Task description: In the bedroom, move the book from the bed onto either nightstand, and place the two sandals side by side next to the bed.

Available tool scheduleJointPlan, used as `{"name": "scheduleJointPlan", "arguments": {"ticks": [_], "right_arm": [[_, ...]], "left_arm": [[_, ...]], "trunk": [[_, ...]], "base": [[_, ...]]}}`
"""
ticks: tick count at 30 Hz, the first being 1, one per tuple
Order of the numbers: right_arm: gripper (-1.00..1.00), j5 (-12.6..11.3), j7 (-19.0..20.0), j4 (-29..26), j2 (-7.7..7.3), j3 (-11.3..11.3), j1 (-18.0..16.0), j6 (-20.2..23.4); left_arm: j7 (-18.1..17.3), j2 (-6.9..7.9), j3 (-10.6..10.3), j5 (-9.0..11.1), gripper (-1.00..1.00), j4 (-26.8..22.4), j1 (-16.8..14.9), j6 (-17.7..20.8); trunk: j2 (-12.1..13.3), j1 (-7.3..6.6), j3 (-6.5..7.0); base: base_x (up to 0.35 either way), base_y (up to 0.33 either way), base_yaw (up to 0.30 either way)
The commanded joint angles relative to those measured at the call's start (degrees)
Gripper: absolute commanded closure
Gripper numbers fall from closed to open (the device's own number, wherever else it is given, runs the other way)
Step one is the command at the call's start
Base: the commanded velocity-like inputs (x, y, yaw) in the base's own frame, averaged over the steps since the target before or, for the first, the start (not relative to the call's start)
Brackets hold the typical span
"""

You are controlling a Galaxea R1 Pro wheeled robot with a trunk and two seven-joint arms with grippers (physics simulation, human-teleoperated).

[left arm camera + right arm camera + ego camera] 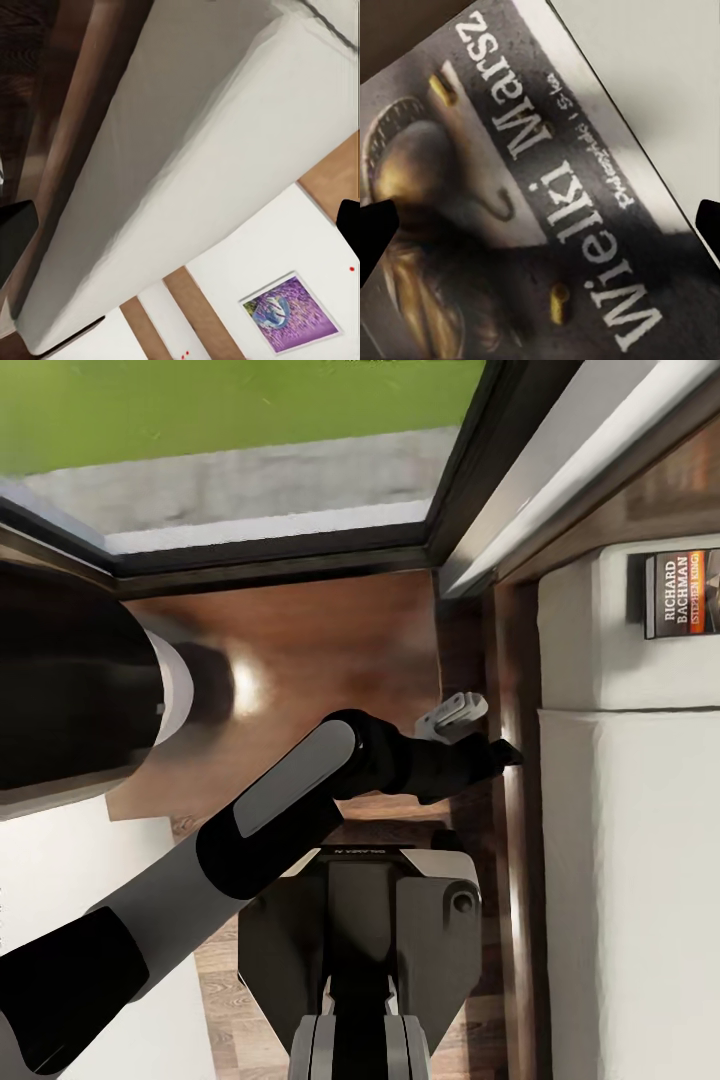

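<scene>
The bed (630,840) runs along the head view's right side, the book (683,594) lying on its pale upper part. The left claw (505,755) reaches beside the bed frame, fingers spread. The right claw (540,225), fingers spread, hangs over a "Wielki Marsz" cover (525,202).

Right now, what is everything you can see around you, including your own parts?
book: one, dark cover with white lettering, lying on the bed
bed: one, pale mattress on a dark brown frame, at the right
nightstand: one, glossy dark brown, between window and bed
window: one, dark-framed, ahead, green grass beyond
picture: one, purple, on a white wall
floor: light brown wood planks, below
left gripper: one, grey and black, open, by the bed frame
right gripper: one, black fingertips, open, close over the book's cover
</scene>
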Motion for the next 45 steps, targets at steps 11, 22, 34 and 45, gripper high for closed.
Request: {"name": "scheduleJointPlan", "arguments": {"ticks": [11,22,34,45], "right_arm": [[-1.0,-0.9,0.2,0.1,0.08,-0.1,0.6,0.6],[-1.0,-1.0,0.2,0.1,0.1,-0.1,1.4,0.6],[-1.0,-1.0,0.2,0.1,0.09,-0.2,1.6,0.5],[-1.0,-1.0,0.2,0.1,0.1,-0.2,1.6,0.2]], "left_arm": [[0.3,-0.05,0.0,0.1,-1.0,0.0,0.0,0.5],[0.3,-0.05,0.0,0.1,-1.0,0.0,0.0,0.5],[0.3,-0.05,0.0,0.1,-1.0,0.0,0.0,0.5],[0.4,-0.11,0.0,0.1,-1.0,0.0,-0.1,0.5]], "trunk": [[0.0,0.16,0.07],[0.0,0.16,0.09],[0.0,0.16,0.1],[0.0,0.16,0.1]], "base": [[-0.001,0.0,0.124],[0.0,0.0,0.033],[0.0,0.0,0.007],[-0.067,0.0,0.002]]}}
